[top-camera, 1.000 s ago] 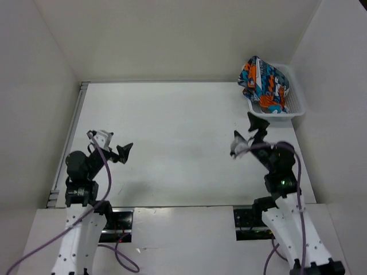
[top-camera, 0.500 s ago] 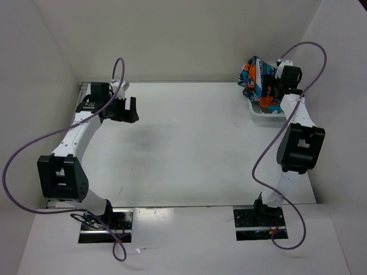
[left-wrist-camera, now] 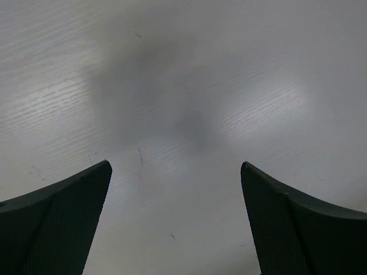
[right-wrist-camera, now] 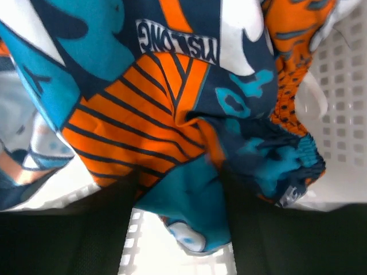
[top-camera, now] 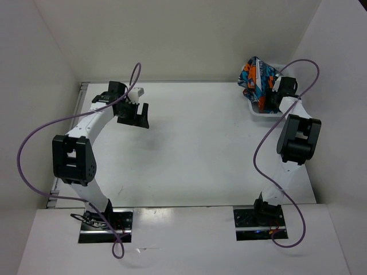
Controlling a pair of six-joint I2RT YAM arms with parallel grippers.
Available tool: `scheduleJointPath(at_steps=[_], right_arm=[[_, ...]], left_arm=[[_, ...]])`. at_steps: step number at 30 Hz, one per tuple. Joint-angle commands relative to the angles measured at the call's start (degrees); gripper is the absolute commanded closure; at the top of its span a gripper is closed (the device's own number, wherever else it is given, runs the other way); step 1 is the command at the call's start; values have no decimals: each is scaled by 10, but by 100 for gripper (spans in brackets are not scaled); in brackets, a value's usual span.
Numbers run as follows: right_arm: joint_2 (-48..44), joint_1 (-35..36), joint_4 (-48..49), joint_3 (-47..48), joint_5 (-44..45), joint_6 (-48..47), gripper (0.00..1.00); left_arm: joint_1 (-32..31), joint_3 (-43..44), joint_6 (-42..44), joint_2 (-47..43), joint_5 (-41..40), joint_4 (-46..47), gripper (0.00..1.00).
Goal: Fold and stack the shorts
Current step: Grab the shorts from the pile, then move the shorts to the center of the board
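At the near edge of the table (top-camera: pixel 195 166), the two arms are rising from their bases and reaching away toward the far side, each trailing a purple cable (top-camera: pixel 34 137).

The left gripper (left-wrist-camera: pixel 175 167) is hanging over the bare far-left part of the table, pointing down at it. Its two dark fingers (left-wrist-camera: pixel 51 229) are standing wide apart with nothing between them but the pale tabletop and a soft shadow (left-wrist-camera: pixel 172 109) lying under them. It is touching nothing.

Farther back and on the other side, the right arm is stretching into the far-right corner, where a white mesh basket (right-wrist-camera: pixel 344 97) is sitting against the walls. The shorts (right-wrist-camera: pixel 172 103) are lying bunched up in that basket, heaped above its rim, showing orange stripes, teal and dark blue patches, and a white strip of lettering. An orange and teal gathered edge of the cloth is resting against the basket's wall.

The right gripper (right-wrist-camera: pixel 180 226) is pushing down into that heap. Its fingers (right-wrist-camera: pixel 69 240) are sitting on either side of a teal fold of the shorts, which is filling most of the gap between them. Whether they are already pinching the fold or only flanking it cannot be told.
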Motion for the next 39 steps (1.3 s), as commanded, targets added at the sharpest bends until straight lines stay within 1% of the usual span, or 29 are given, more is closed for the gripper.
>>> scheduleJointPath(at_steps=[1,3,4,5,8,12,13,18,19,22,25,26,28,29,30,32,33,34,35,36,37,39], right_arm=[[10,-1,1,24,-15,20,59],[10,-1,7,30,-9,37,79],[10,-1,7,30,-4,37,97],[10,-1,13,35,2,43,100],[-2,-1,13,52,11,42,100],[-42,-1,13,85,11,42,100],[-54,13,19,94,11,42,100],[-143,65,61,172,79,30,100],[-152,81,67,210,86,36,100],[-189,106,79,273,91,41,100],[-221,178,79,306,76,-11,100],[-221,227,79,311,76,-25,100],[-227,278,39,330,65,-59,100],[-220,302,24,330,54,-73,100],[-215,355,12,330,54,-102,100],[-215,404,0,293,54,-125,99],[-210,448,-7,276,54,-133,91],[-203,469,-17,246,45,-147,51],[-203,506,-36,229,36,-153,23],[-203,520,-45,195,14,-153,9],[-203,532,-52,181,3,-153,0],[-203,537,-67,164,-31,-119,0]], left_arm=[[2,33,2,4,-5,2,0],[2,33,2,4,-5,2,0],[2,33,2,4,-5,2,0],[2,28,2,4,-5,2,0],[2,28,2,-7,-5,2,0],[2,23,2,-24,0,2,0],[2,23,2,-24,0,8,0],[2,23,2,-53,0,20,0],[2,23,2,-58,6,20,0],[2,23,2,-81,0,32,0],[2,18,2,-109,-15,45,0],[2,12,2,-124,-26,50,0],[2,-3,2,-139,-41,50,0],[2,-8,2,-156,-51,63,0],[2,-20,2,-166,-77,63,0],[2,-32,2,-192,-101,76,0],[2,-37,2,-202,-123,76,0],[2,-46,2,-218,-130,82,0],[19,-46,2,-227,-142,87,0],[26,-53,2,-235,-147,87,0],[36,-59,2,-250,-147,92,0],[51,-80,2,-269,-154,92,0]])
